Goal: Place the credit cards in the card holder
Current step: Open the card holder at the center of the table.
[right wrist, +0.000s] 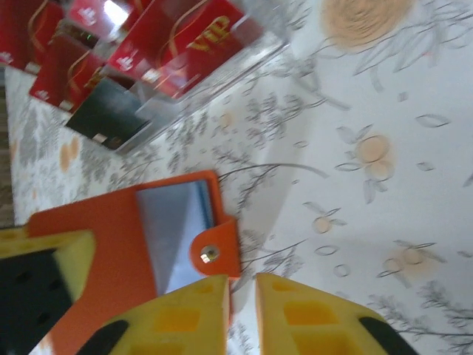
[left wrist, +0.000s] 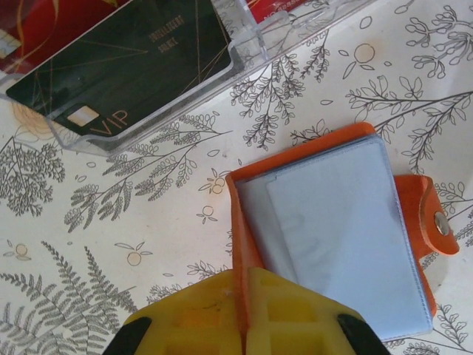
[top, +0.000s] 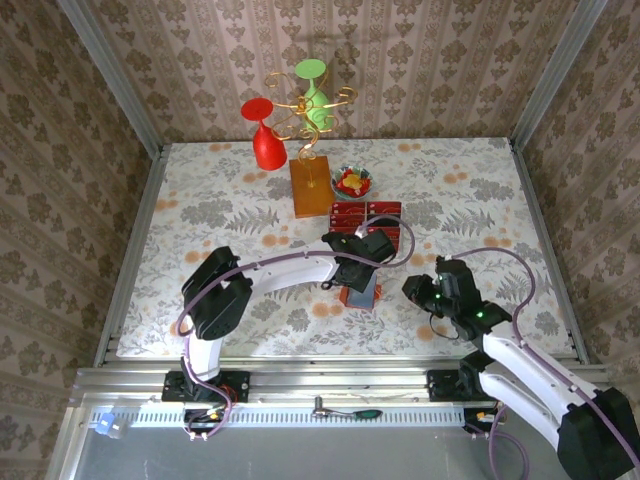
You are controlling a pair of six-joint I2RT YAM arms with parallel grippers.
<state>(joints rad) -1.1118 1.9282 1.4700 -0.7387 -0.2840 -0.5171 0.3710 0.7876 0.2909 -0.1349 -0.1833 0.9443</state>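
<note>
Left wrist: left gripper (left wrist: 242,299) clenches card holder (left wrist: 340,229) by its edge.
Right wrist: right gripper (right wrist: 242,307) slightly parted, empty, beside the snap (right wrist: 210,254).

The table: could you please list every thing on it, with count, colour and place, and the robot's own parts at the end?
card holder: one, orange, lying open near the centre
credit cards: several, red, at least one black, in the tray
clear tray: one, transparent, just behind the card holder
candy bowl: one, red and yellow candies inside, behind the tray
wooden block: one, brown, left of the bowl
gold wire stand: one, gold, rising from the block
red goblet: one, red, left of the stand
green goblet: one, green, at the top of the stand
tablecloth: one, pale leaf print, under everything
left gripper: one, yellow, shut on the card holder's edge
right gripper: one, yellow, slightly parted beside the card holder
</note>
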